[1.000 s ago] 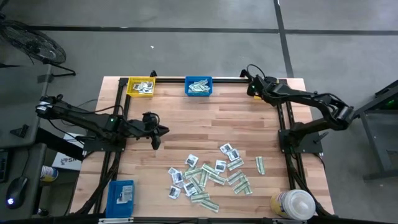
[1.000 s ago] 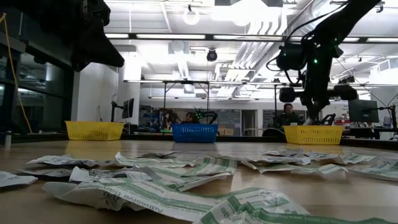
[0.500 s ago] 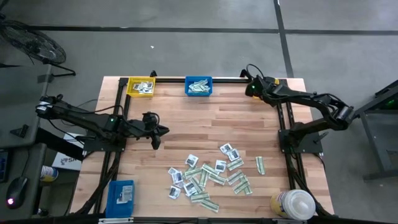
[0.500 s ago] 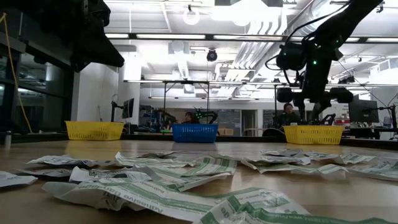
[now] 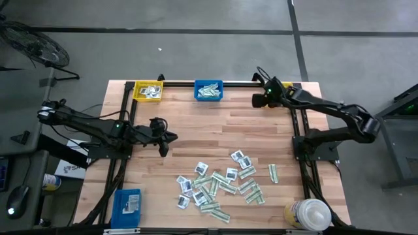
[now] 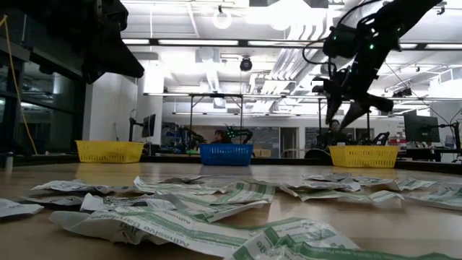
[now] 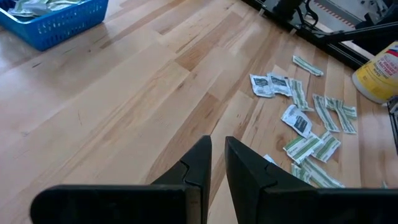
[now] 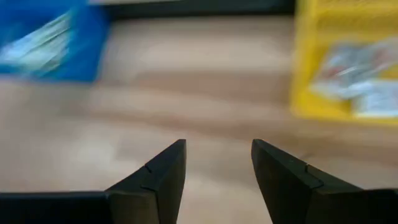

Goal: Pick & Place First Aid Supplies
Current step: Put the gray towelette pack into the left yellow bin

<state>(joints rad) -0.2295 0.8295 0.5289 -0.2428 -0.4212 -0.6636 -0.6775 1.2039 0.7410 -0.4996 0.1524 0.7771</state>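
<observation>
- While my right gripper (image 5: 256, 100) hangs high over the far end of the table (image 5: 196, 130), its jaws are spread apart with nothing between them.
- Ahead of those jaws I see the blue bin (image 8: 46, 43) and the yellow bin (image 8: 348, 68), both with packets already inside. I think the bins sit side by side so the two kinds of packets can go in different homes.
- My left gripper (image 5: 163, 145) waits over bare wood, jaws nearly pressed together, holding nothing.
- Past the tips of those jaws lie the first aid supplies (image 5: 222, 184), a loose pile of small white squares and green-and-white strips, flat on the wood. They are near my left jaws but not touching them.
- Well away from my right jaws, the pile is a long reach. I think my left jaws are better placed to grab next.
- Flat paper is hard to pinch, so I guess my jaws must open and come down right over one packet's edge.
- Beside the pile stands a big bottle (image 5: 309, 214), and another blue bin (image 5: 128, 203) sits at the near corner.
</observation>
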